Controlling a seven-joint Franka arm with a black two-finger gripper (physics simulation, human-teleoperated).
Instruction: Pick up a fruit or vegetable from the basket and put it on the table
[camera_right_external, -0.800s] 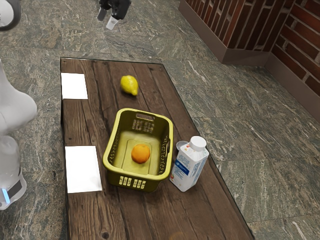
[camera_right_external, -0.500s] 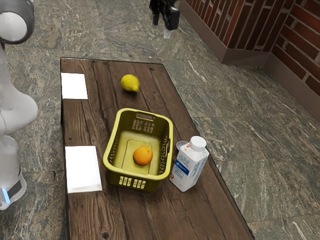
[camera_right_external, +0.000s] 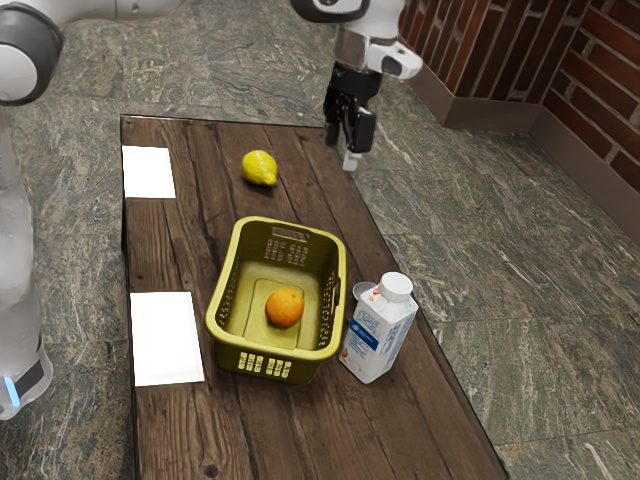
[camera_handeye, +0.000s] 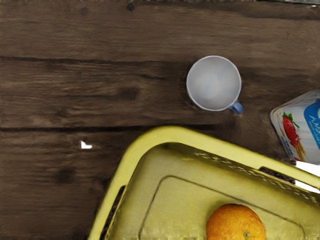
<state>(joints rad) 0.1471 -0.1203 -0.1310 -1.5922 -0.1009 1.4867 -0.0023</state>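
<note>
Exterior view: black gripper (camera_right_external: 342, 151) tips-down above the table (camera_right_external: 305, 185), fingers apart.

brick and stone around a plank-topped surface (camera_right_external: 235, 425)
a red-brown brick wall (camera_right_external: 600, 75) with paler mortar stands at the exterior view's upper right, jutting out at one corner and folding inward at another; a plain brown baseboard (camera_right_external: 490, 112) follows its foot; the floor (camera_right_external: 510, 270) is grey-green stone tile, streaked with pale veins and cut by thin joints; the surface is dark brown wood, its long planks showing grain, narrow dark seams and a few knots; light falls softly on the floor, the brick looking dimmer
</note>
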